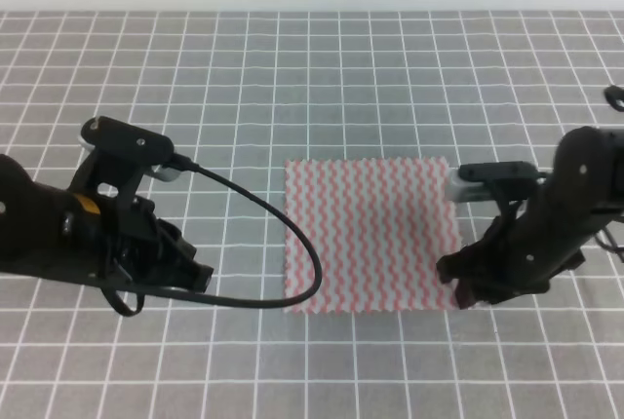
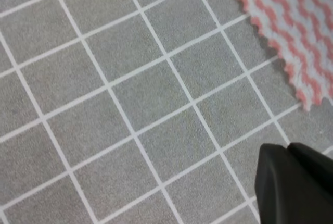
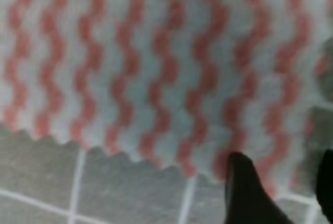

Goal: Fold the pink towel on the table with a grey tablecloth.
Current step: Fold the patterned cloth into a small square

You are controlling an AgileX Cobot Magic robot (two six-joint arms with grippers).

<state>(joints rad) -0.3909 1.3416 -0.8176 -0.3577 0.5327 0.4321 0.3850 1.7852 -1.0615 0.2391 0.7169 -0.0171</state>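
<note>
The pink towel [image 1: 370, 234] lies flat and unfolded on the table with a grey tablecloth [image 1: 292, 68], right of the middle. My right gripper [image 1: 458, 285] is low at the towel's front right corner. In the right wrist view the towel [image 3: 156, 62] fills the upper part of the frame, and the two dark fingers [image 3: 248, 193] stand apart over its frayed front edge, open and holding nothing. My left gripper [image 1: 198, 278] hovers over bare cloth to the left of the towel. Its fingers [image 2: 296, 182] look pressed together and empty, with the towel's corner [image 2: 291, 21] beyond them.
The left arm's black cable [image 1: 292, 234] loops over the towel's left edge. The white back edge of the table [image 1: 312, 8] runs along the top. Grey grid cloth [image 2: 130, 104] surrounds the towel on all sides.
</note>
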